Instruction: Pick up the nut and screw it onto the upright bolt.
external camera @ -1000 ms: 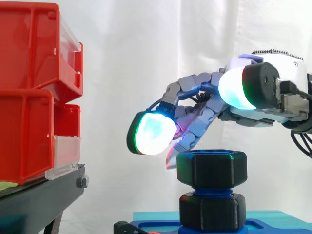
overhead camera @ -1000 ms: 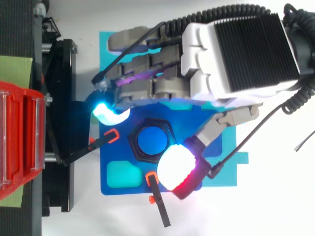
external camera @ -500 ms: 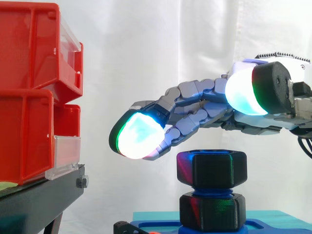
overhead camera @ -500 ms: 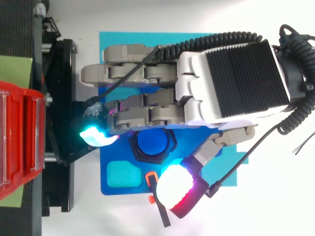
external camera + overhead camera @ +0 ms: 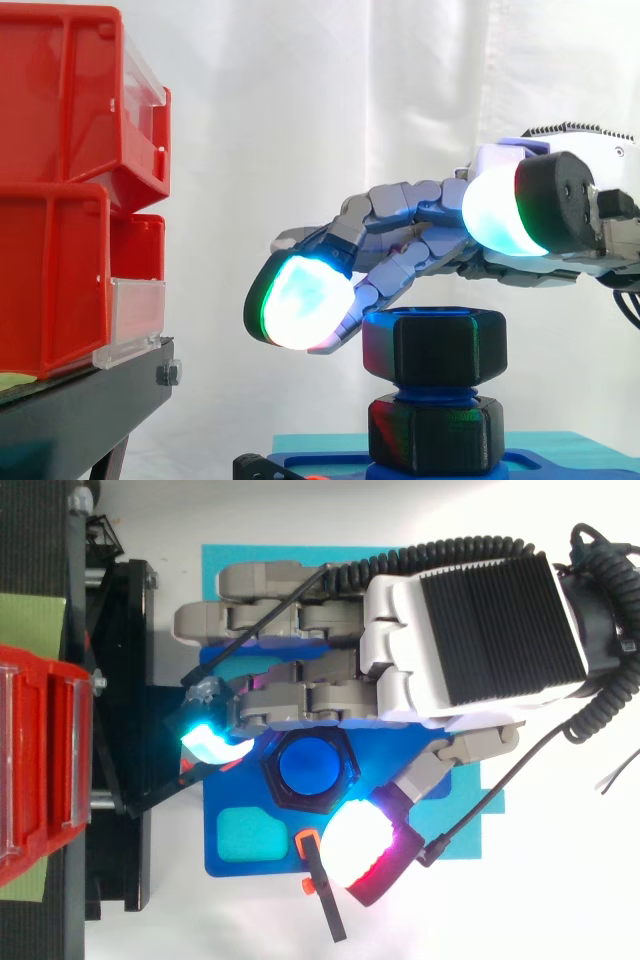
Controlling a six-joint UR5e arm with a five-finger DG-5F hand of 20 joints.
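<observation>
**Hand pose**

The hand [image 5: 470, 630] reaches in from the right, palm down. Its fingers stretch left, gently bent and relaxed. The leading fingertip [image 5: 300, 305] glows white-cyan with a green edge. The thumb [image 5: 358, 845] is splayed to the near side, its pad white with a red rim.

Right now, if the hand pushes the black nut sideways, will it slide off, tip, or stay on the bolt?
The nut probably stays: the blue bolt runs through it, so a side push should not slide or tip it. Its flat hex sides likely give the hand good purchase. It looks stiff and thick-walled, so it is unlikely to deform.
</observation>
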